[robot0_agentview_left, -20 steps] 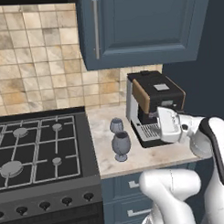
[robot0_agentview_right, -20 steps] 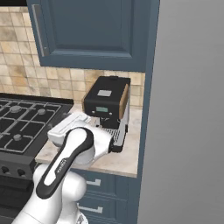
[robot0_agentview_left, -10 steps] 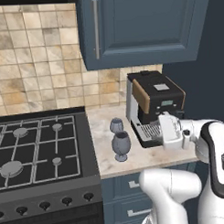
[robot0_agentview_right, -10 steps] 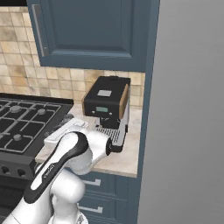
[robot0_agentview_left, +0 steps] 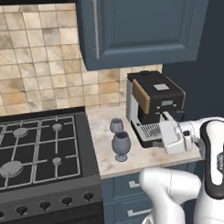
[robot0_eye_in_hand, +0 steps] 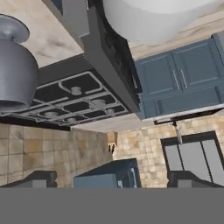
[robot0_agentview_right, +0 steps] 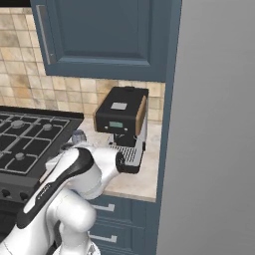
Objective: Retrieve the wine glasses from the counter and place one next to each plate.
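Observation:
Two smoky grey-blue wine glasses stand on the beige counter between the stove and a coffee machine. The large glass is near the front edge and the smaller glass is just behind it. The smaller glass peeks out above my arm in the right base view. My gripper hovers in front of the coffee machine, to the right of the large glass and apart from it. In the rolled hand view the large glass hangs at the left edge, and the gripper is open with nothing between its fingers. The plates are out of view.
A black and brown coffee machine stands close behind the hand. A black gas stove borders the counter on the left. Dark-blue wall cabinets hang above. A tall grey panel closes the counter's right end.
The hand has sunk a little in front of the coffee machine while the elbow shifted a little left in the right base view. Both glasses stand where they were.

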